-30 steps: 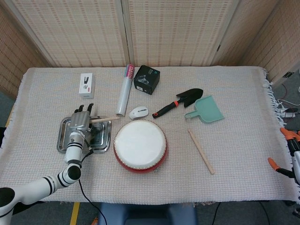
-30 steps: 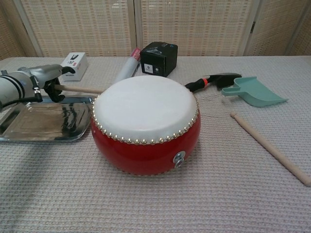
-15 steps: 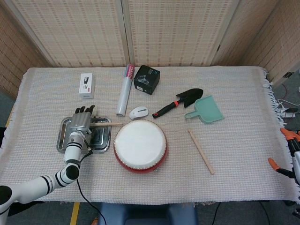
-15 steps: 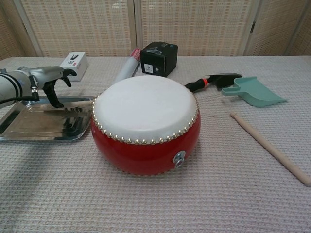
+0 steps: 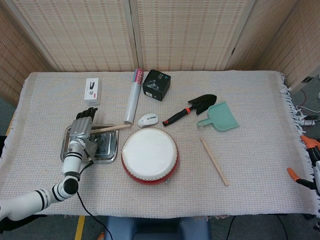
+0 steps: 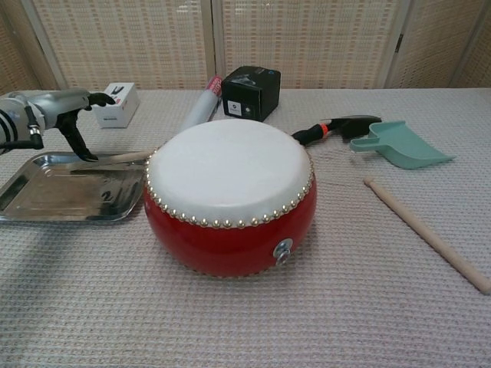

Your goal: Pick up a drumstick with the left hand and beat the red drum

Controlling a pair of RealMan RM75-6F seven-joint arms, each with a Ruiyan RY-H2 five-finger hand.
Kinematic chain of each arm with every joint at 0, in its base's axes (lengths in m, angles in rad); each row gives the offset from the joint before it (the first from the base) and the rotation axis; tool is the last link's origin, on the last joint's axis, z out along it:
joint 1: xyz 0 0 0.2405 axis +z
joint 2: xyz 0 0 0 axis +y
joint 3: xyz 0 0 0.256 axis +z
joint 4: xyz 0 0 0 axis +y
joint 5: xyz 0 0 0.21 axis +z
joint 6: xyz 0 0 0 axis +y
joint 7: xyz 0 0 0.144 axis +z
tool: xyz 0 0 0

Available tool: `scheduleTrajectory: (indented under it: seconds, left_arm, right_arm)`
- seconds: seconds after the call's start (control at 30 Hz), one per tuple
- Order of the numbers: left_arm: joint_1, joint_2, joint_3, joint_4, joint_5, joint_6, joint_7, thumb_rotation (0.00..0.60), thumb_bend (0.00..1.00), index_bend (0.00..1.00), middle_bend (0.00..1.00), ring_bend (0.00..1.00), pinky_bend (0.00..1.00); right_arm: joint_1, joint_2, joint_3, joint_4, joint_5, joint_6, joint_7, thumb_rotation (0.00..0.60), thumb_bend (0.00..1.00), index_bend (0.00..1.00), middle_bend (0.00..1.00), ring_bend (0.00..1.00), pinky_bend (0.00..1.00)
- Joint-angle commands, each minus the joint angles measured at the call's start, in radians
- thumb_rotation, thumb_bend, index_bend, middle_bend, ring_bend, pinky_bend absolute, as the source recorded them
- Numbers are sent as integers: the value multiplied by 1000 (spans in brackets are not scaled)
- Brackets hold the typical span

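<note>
The red drum (image 5: 149, 155) (image 6: 230, 192) with a white skin stands at the table's front middle. One wooden drumstick (image 5: 107, 128) (image 6: 123, 157) lies across the far right rim of the metal tray (image 5: 66, 150) (image 6: 46, 203), its tip toward the drum. My left hand (image 5: 80, 127) (image 6: 54, 107) hovers over the tray's far left part, fingers spread and holding nothing; one dark fingertip (image 6: 83, 152) points down close to the stick's left end. A second drumstick (image 5: 215, 161) (image 6: 426, 234) lies right of the drum. My right hand is raised at the far right.
Behind the drum lie a white mouse (image 5: 148, 119), a rolled tube (image 5: 132, 97), a black box (image 5: 156, 84) (image 6: 252, 92) and a small white box (image 5: 92, 90) (image 6: 115, 103). A black trowel (image 5: 192, 109) and a teal dustpan (image 5: 220, 117) (image 6: 399, 146) sit to the right.
One second ago my left hand held the drumstick above the tray. It has let go; the stick now lies on the tray rim and the hand has risen a little.
</note>
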Motion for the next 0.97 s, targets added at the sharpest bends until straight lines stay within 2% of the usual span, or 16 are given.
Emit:
scheduleTrajectory:
  seconds: [0.03,0.37,0.7,0.97]
  left_arm:
    - [66,61,-10,-78,85,79,-91,600,211,0,0,0,32]
    - [248,188,53,-207,263,297,-212,600,239,69,57,0,46]
    - [419,270,202,-328,492,486,-230,600,238,94,80,0,50]
    - [532,298,282,-444,636,629,-212,600,238,104,84,0,50]
  right_arm:
    - [2,3,0,0,0,-4,4,600,242,46,105,0,47]
    - [15,31,-13,-16,0,-52,16,600,242,92,106,0,47]
    - [19,11,-41,-3,-67,-36,70,600,242,150,106,0,47]
    - [1,-20,-56,12,-92,8,87,600,242,151,106,0,47]
